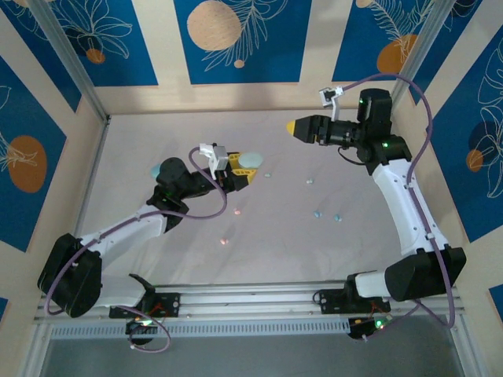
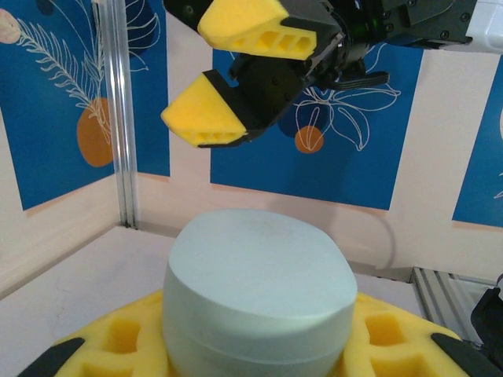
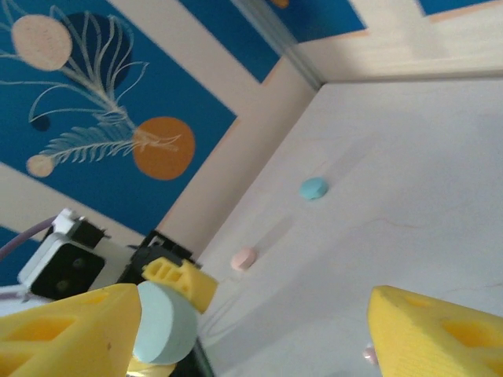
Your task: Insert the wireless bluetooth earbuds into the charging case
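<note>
My left gripper (image 1: 240, 174) is shut on a pale mint, pebble-shaped charging case (image 1: 250, 161), held mid-table. In the left wrist view the case (image 2: 259, 275) sits between the yellow pads (image 2: 118, 345), its lid down with a seam near the bottom. My right gripper (image 1: 296, 126) hovers open and empty, up and to the right of the case, pointing at it; its yellow fingers (image 2: 236, 31) hang above the case. Tiny pastel earbuds lie on the white table: a mint one (image 1: 268, 174), another (image 1: 310, 181), blue ones (image 1: 318, 212), a pink one (image 1: 238, 209).
A light blue pebble case (image 3: 313, 188) and a pink one (image 3: 244, 258) lie on the table towards the left wall. Another pink bead (image 1: 225, 240) lies nearer the arm bases. Patterned walls and metal posts (image 2: 122, 110) bound the table.
</note>
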